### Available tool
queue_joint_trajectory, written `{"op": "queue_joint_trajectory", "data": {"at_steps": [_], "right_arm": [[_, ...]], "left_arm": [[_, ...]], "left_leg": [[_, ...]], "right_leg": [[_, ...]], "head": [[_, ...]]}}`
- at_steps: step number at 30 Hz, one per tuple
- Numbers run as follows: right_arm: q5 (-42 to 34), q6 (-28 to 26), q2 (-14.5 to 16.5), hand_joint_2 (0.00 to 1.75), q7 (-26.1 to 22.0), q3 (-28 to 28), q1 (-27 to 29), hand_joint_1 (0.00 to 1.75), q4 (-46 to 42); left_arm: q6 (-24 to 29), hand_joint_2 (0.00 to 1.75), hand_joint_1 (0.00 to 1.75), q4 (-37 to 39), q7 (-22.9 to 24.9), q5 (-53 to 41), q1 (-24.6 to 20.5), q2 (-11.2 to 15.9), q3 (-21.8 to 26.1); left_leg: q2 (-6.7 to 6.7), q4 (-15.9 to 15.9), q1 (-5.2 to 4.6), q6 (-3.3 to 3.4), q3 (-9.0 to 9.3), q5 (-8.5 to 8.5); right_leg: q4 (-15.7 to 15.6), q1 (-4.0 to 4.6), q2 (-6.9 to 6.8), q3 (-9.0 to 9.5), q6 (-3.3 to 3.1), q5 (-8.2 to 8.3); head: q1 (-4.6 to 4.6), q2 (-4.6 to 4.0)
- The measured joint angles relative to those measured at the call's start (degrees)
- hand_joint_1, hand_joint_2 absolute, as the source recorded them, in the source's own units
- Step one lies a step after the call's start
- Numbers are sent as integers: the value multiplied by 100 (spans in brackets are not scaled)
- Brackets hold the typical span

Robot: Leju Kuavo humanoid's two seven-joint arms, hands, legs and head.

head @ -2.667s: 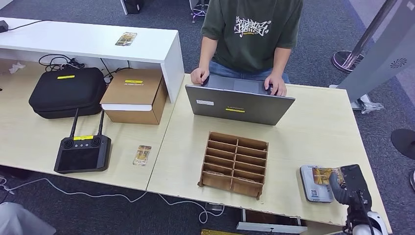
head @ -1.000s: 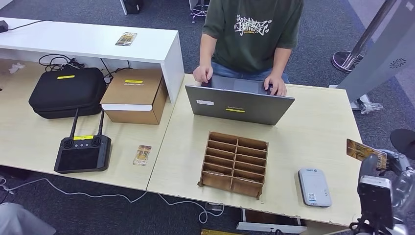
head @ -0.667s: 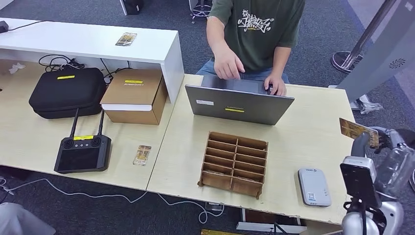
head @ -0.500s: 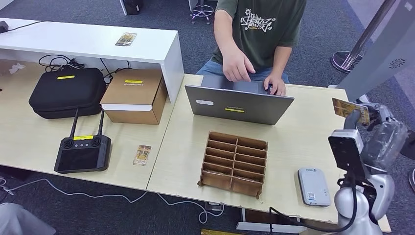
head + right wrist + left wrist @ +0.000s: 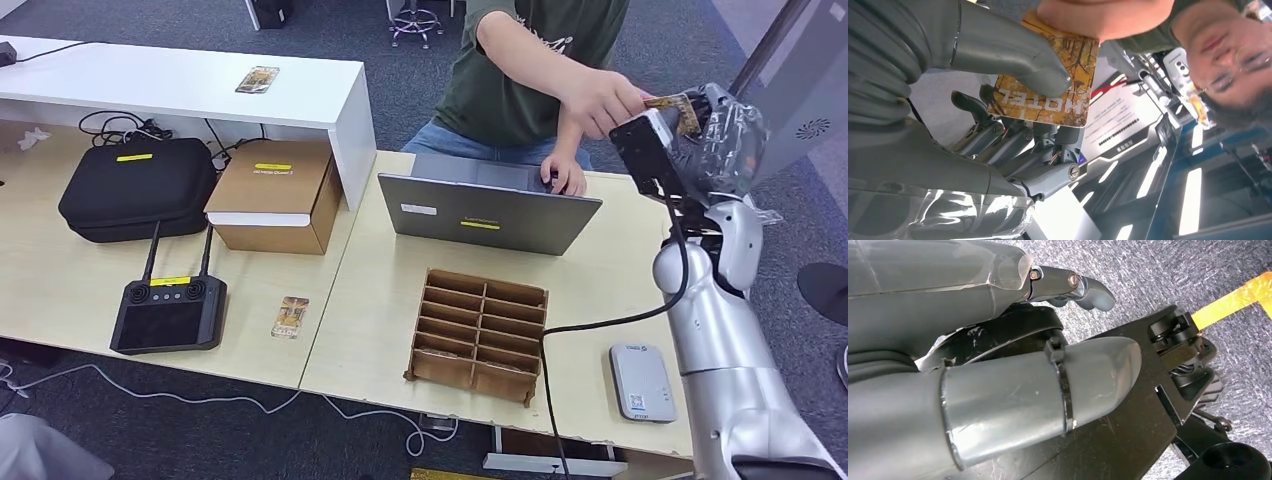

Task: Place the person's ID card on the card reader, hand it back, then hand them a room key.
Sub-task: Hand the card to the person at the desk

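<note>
While the card reader (image 5: 642,381) sits bare at the near edge of the table (image 5: 640,270), my right hand (image 5: 712,122) is up high, past the laptop (image 5: 486,212), with the ID card (image 5: 1048,90) pinched under my thumb. From my head it's just a small gold patch; the wrist cam actually shows the autumn print and "HOTEL" lettering. The person's hand (image 5: 600,100) has hold of the card's far end too. My left hand (image 5: 998,340) hangs over grey floor, nothing in it, though how far the fingers are curled I can't tell.
</note>
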Motion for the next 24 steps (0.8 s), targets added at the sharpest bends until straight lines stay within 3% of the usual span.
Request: {"op": "queue_joint_trajectory", "data": {"at_steps": [8, 12, 24], "right_arm": [[19, 17, 189, 175, -16, 119, -289, 172, 621], [19, 58, 231, 175, -31, 135, -303, 1, 739], [-83, 166, 257, 175, -149, 128, -299, 0, 870]], "left_arm": [[-182, 0, 0, 0, 165, 9, -114, 31, -49], [-271, 0, 0, 0, 252, 34, -155, 52, -54], [-373, 0, 0, 0, 309, 110, -186, 114, -69]], "left_leg": [[-10, 0, 0, 0, -4, 0], [-20, 0, 1, 0, -9, 1], [-8, 1, 0, 0, -8, -1]], "right_leg": [[0, 0, -12, 0, 1, -1], [-1, -1, -22, 0, 2, -2], [-4, -1, -12, -3, 2, -1]], "head": [[1, 0], [1, 0], [1, 0]]}}
